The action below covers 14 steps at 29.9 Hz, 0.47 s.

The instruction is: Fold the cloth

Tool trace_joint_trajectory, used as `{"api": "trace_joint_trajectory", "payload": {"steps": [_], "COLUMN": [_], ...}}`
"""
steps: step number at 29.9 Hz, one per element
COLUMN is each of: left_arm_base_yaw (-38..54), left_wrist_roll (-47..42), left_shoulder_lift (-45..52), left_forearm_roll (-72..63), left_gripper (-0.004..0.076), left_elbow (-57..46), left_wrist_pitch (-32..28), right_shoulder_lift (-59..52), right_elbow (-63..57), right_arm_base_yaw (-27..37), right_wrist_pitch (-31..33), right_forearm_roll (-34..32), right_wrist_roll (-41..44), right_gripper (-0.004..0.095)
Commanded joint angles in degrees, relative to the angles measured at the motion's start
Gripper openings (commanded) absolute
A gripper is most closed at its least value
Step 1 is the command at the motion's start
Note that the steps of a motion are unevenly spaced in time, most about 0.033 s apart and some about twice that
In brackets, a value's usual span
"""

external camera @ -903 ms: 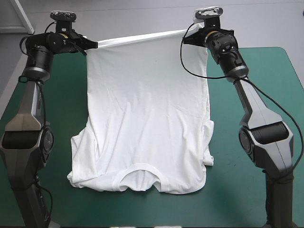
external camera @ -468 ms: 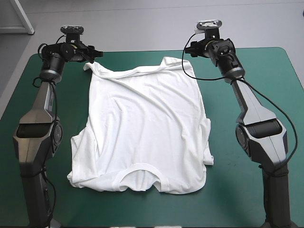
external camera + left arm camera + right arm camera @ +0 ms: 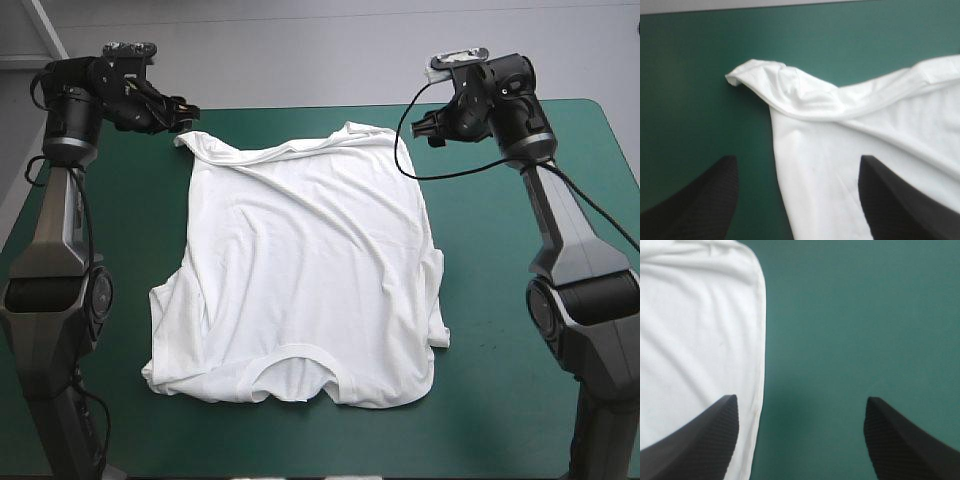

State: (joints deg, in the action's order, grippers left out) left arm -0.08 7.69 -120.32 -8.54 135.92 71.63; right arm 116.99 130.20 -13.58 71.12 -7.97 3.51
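Observation:
The white T-shirt lies spread on the teal-green cover, collar toward the near edge and hem toward the far edge. The hem is rumpled, with a fold running across it and its far left corner rolled over. My left gripper hovers open just outside that corner, nothing between its fingers. My right gripper hovers open beside the hem's far right corner. In the right wrist view the shirt's edge runs past one finger, and bare cover lies under the rest of the gripper.
Bare teal-green cover lies to the right of the shirt and a narrower strip to its left. The table's far edge runs close behind the hem. Both sleeves are bunched at the shirt's sides near the front.
Earlier both grippers held the hem stretched taut in the air. They opened and let it go, the hem dropped onto the table, and both arms drew outward away from it.

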Motion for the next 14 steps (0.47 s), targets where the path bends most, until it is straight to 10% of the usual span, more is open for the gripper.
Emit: {"api": "trace_joint_trajectory", "payload": {"steps": [1,14], "left_arm_base_yaw": [-0.03,-0.03], "left_wrist_roll": [0.66,-3.19], "left_shoulder_lift": [10.99,42.0], "left_forearm_roll": [0.9,1.49], "left_gripper": [0.0491,0.0491], "left_elbow": [-10.03,-60.51], "left_wrist_pitch": [2.34,2.25], "right_shoulder_lift": [-10.77,-31.53], "right_elbow": [-10.19,-47.19], "right_arm_base_yaw": [0.29,-0.25], "right_wrist_pitch": [-1.2,-1.32], "right_forearm_roll": [0.9,9.1], "right_wrist_roll": [-0.91,-1.69], "right_gripper": [0.0598,0.0579]}}
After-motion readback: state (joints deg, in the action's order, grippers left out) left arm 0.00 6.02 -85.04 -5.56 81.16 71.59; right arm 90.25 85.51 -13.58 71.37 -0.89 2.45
